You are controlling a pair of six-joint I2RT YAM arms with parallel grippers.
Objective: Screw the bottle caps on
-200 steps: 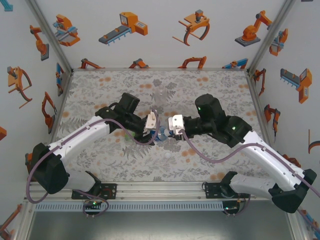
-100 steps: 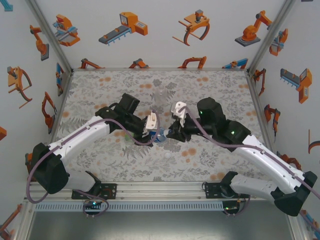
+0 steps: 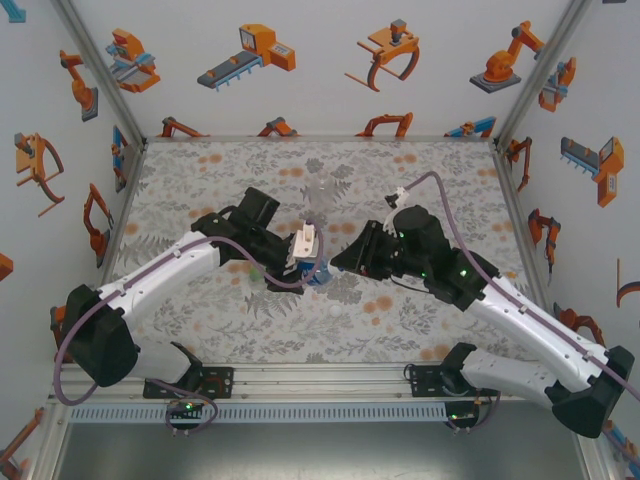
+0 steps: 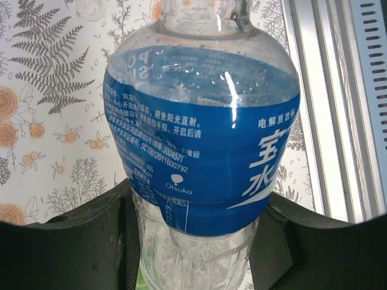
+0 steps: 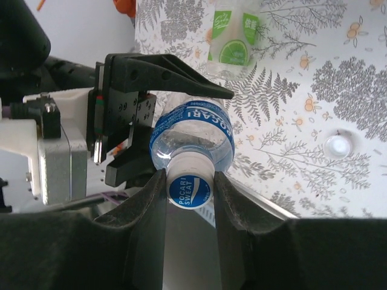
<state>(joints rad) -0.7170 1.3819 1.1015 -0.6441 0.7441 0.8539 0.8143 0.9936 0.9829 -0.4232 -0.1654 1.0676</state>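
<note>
White cap, pinched in your right gripper, had rolled with the wrist (left gripper clamped the Pocari Sweat bottle), so screwing looked underway.

Bottles: three; a blue-labelled bottle, a green-labelled bottle at the upper middle of the right wrist view, and a plain clear bottle, faint at the upper centre of the overhead view.
Bottle caps: two; a blue-printed cap on the blue-labelled bottle's neck and a loose cap at the right of the right wrist view.
Arms: two; left arm, right arm.
End effectors: two; left end effector, right end effector.
Worktop: one.
</note>
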